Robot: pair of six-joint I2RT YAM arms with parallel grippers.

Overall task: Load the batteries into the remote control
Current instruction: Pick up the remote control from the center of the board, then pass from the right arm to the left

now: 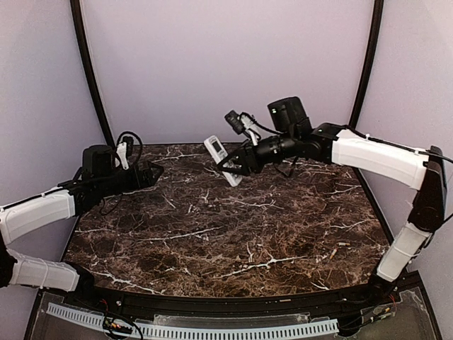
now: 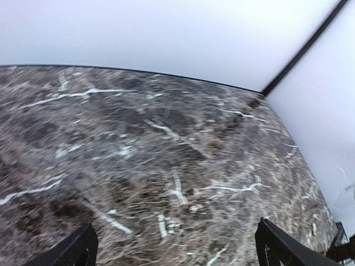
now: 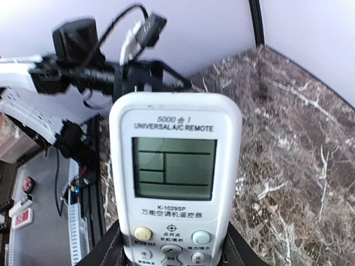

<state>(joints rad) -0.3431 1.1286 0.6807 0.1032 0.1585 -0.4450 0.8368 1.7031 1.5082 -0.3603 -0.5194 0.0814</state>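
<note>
Clamping remote control (image 3: pixel 175 166), right gripper (image 3: pixel 173 256) cropped

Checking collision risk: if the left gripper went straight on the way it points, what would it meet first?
Probably the bare marble tabletop. The left gripper is open, and its wrist view shows no object ahead, though depth is unclear.

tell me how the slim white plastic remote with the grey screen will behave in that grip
Likely stiff: the slim white plastic remote shows a hard moulded shell. Probably light, since the right gripper holds it aloft by its button end. Its smooth casing may slip or pivot in the grip.
</note>
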